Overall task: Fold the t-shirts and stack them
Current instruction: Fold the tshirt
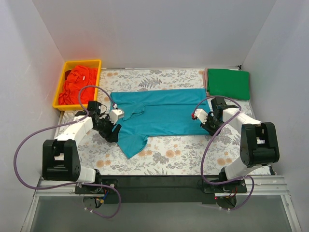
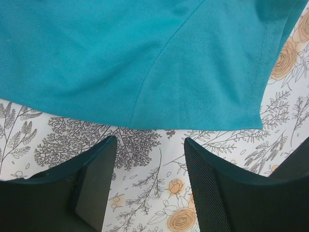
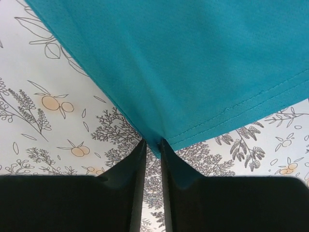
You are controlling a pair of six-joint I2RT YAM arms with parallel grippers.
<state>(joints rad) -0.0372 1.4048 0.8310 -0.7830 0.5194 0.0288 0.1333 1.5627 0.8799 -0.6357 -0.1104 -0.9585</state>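
A teal-blue t-shirt (image 1: 159, 116) lies partly folded in the middle of the table. My left gripper (image 1: 112, 133) is open and empty just short of the shirt's near left sleeve; in the left wrist view the gripper (image 2: 150, 145) hovers over the floral sheet with the sleeve hem (image 2: 193, 123) just beyond its fingertips. My right gripper (image 1: 207, 127) is shut on the shirt's near right hem corner (image 3: 153, 140). A folded bright green t-shirt (image 1: 228, 83) lies at the back right. An orange-red t-shirt (image 1: 77, 84) is bunched in the bin.
A yellow plastic bin (image 1: 59, 93) stands at the back left. A grey floral-printed sheet (image 1: 183, 152) covers the table. White walls close in the back and both sides. Purple cables loop beside both arms.
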